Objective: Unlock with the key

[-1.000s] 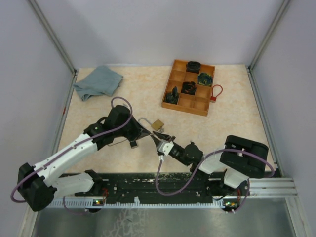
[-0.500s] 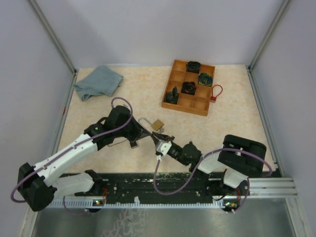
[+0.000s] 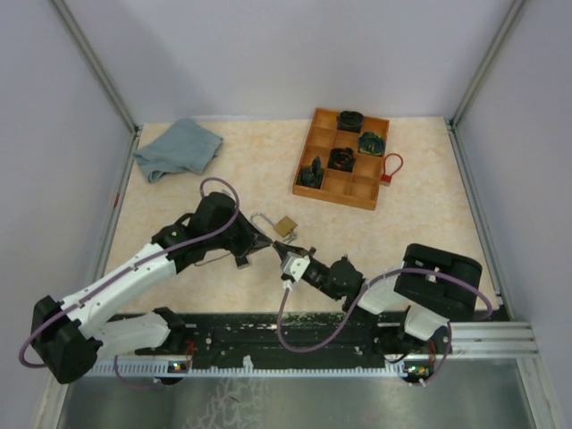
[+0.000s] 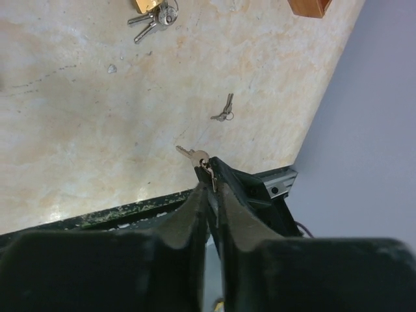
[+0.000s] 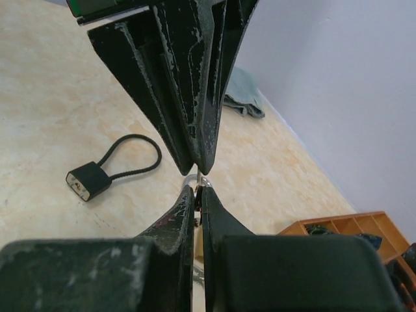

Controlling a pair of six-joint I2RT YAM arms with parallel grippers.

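A small silver key (image 4: 190, 153) sticks out from the tips of my left gripper (image 4: 209, 185), which is shut on its head and ring. My right gripper (image 5: 198, 190) meets it tip to tip and is shut on the same key's silver ring (image 5: 193, 177). In the top view the two grippers, left (image 3: 268, 244) and right (image 3: 288, 261), touch at mid-table, just in front of a brass padlock (image 3: 284, 225). That brass padlock (image 4: 148, 5) has keys (image 4: 156, 18) hanging from it. A black cable padlock (image 5: 88, 180) lies on the table beneath my left arm.
A wooden compartment tray (image 3: 362, 192) with dark parts stands at the back right, with a red cable lock (image 3: 391, 167) beside it. A blue-grey cloth (image 3: 179, 147) lies at the back left. A spare pair of keys (image 4: 224, 115) lies on the table.
My right gripper has closed on the key's ring and edged slightly down. The left arm has stayed in place.
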